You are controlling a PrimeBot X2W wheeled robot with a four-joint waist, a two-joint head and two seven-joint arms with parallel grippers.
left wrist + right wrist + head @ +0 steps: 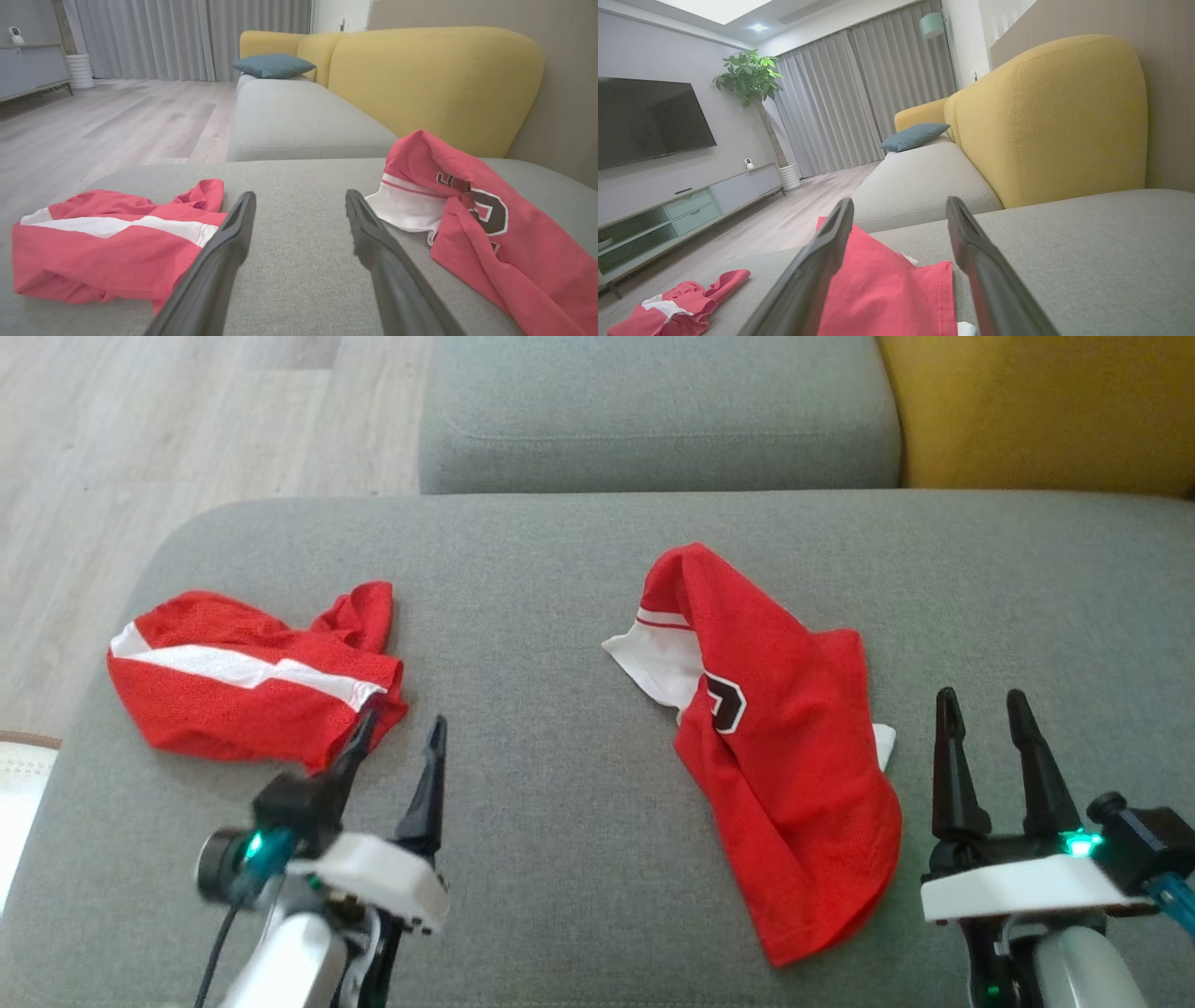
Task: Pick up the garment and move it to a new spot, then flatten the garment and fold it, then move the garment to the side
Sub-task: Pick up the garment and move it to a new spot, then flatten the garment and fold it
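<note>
Jersey (775, 756): crumpled on sofa (560, 821), unlifted.
Left gripper (403, 719): jaws wide, empty, beside shorts (243, 681).
Right gripper (982, 698): jaws wide, empty, poised near jersey for pickup.

Soft even light, faint shadows; ceiling panel (717, 5) glares; left gripper (403, 719) slightly blurred; wrist views bend at edges.

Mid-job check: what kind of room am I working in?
Most likely a home living room: a sofa, a wall TV over a low cabinet, and a potted plant by curtains.
</note>
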